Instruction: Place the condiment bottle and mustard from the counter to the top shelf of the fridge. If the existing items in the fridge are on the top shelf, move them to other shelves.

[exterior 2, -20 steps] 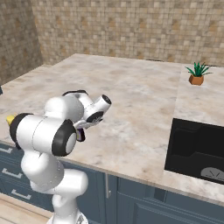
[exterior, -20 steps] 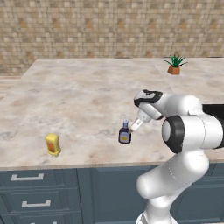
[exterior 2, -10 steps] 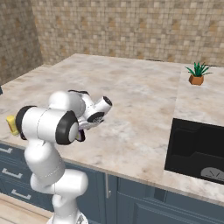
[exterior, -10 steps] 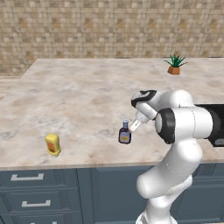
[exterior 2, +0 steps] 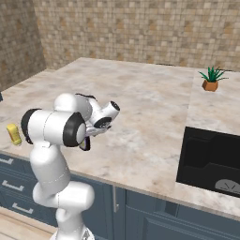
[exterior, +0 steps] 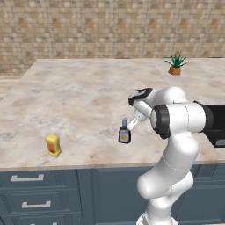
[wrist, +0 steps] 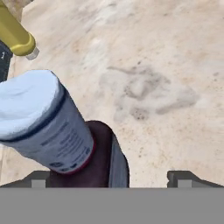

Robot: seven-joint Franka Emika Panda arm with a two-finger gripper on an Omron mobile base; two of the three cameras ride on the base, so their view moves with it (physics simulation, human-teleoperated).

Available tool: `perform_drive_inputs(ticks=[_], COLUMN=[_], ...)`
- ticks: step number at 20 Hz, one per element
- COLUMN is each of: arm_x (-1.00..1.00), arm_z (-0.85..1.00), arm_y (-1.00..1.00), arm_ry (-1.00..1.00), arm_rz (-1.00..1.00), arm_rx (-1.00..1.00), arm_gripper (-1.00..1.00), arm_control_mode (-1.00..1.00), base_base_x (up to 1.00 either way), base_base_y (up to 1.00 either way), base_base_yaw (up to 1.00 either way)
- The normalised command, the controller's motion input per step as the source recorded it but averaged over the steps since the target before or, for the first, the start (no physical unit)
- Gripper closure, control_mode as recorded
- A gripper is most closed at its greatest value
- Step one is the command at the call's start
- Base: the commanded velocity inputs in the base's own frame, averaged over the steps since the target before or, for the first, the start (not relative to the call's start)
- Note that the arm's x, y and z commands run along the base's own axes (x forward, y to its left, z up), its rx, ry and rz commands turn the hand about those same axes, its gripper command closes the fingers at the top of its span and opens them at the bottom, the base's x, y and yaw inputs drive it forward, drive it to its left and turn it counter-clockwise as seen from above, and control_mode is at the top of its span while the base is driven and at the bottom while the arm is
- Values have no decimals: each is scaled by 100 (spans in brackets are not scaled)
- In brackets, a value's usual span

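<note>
Condiment bottle [exterior: 124, 132] stands upright on the counter [exterior: 79, 101] near its front edge, with the gripper [exterior: 130, 126] right at its cap from the right side; whether they touch, cannot tell. In the hand view the bottle [wrist: 65, 140] sits close in front of the left fingertip, blue cap toward the camera, dark body below it, off to the left of the midline between the tips rather than centred. Gripper [wrist: 109, 177] jaws stand wide apart, nothing held between them. Mustard [exterior: 53, 145] stands upside down well to the left of the dark bottle, also close to the front edge; the hand view catches it [wrist: 15, 34] in the upper left corner, and the right base view shows it [exterior 2: 13, 134] by the front edge left of the arm. From the right base view the dark bottle [exterior 2: 85, 144] is mostly hidden behind the arm's elbow. Wide bare stone behind and to the left of both bottles, back to the tiled wall. Potted plant [exterior: 176, 66] sits far back right; black sink [exterior 2: 211, 161] is cut into the counter right of the arm, well apart from the bottles. Counter is beige marbled stone, flat, over dark blue-grey drawers [exterior: 26, 193] with silver bar handles. Dark bottle: narrow neck, orange-yellow label. Mustard: squat, yellow with an orange label.
</note>
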Motion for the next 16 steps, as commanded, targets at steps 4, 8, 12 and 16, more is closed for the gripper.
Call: perform_drive_inputs(ticks=[4,8,12,16], arm_x=[0,-2,0,0], arm_z=[-17,-19,-9,0], arm_y=[16,33,8,0], arm_ry=[0,0,0,1], arm_rz=[1,2,0,0], arm_rx=[-2,-5,0,0], arm_gripper=[-100,100,100,100], arm_control_mode=[-100,-100,-100,-100], base_base_x=[0,0,0,0], base_base_y=[0,0,0,0], base_base_yaw=[0,0,0,0])
